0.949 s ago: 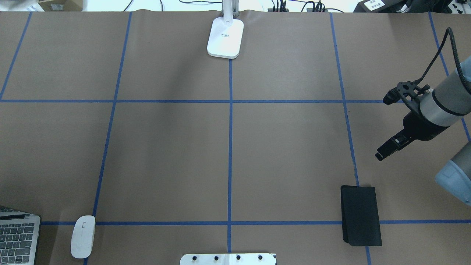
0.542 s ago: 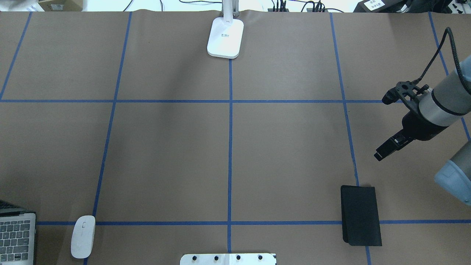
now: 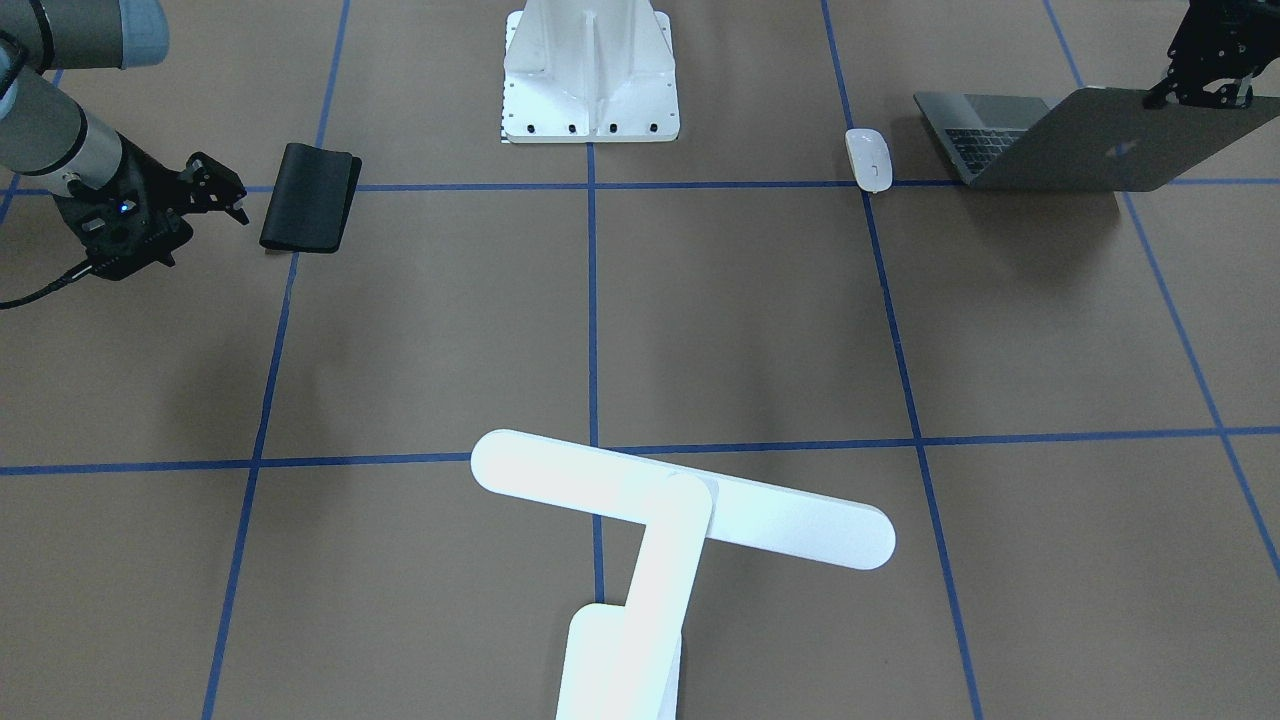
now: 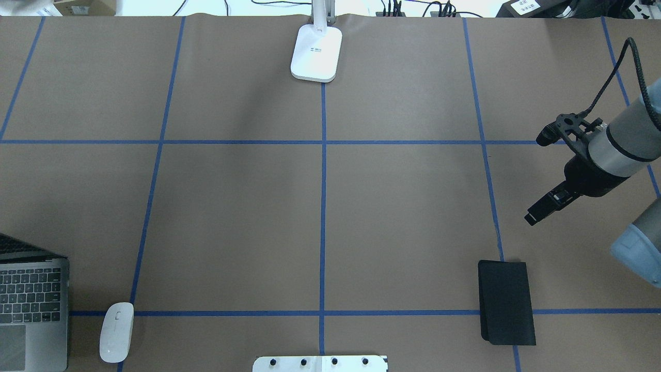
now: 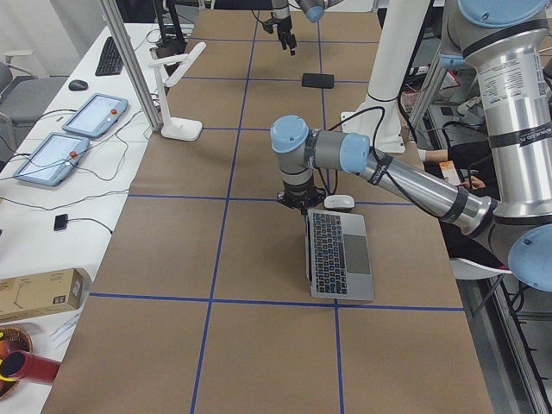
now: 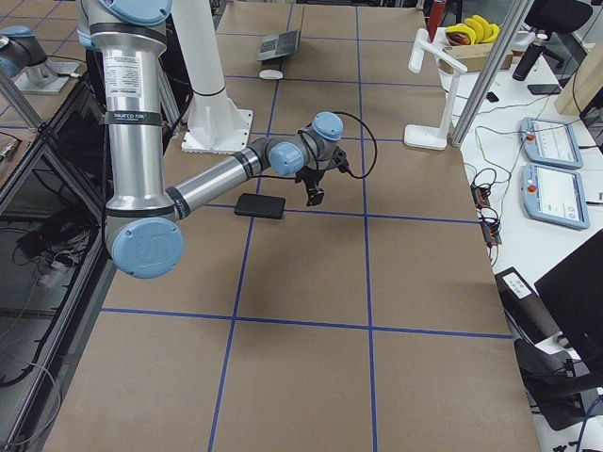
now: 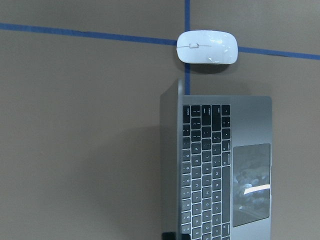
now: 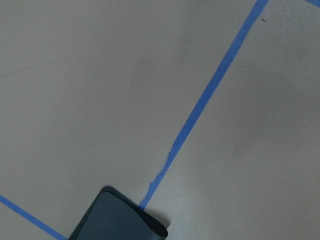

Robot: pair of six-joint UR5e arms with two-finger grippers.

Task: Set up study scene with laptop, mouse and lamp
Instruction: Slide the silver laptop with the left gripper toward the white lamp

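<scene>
While the left gripper [image 3: 1198, 92] clamps the laptop [image 4: 32, 305] by its lid beside the mouse [image 4: 116, 332], the right gripper [image 4: 532, 217] hangs rightward; I cannot tell its width.

We look down on the table [image 4: 413, 217] from 1 long side and steeply back from the other; 2 end cameras sight along it. Our left wrist camera hangs close over the laptop [image 7: 220, 170] and mouse [image 7: 207, 47], both also seen overhead.
</scene>
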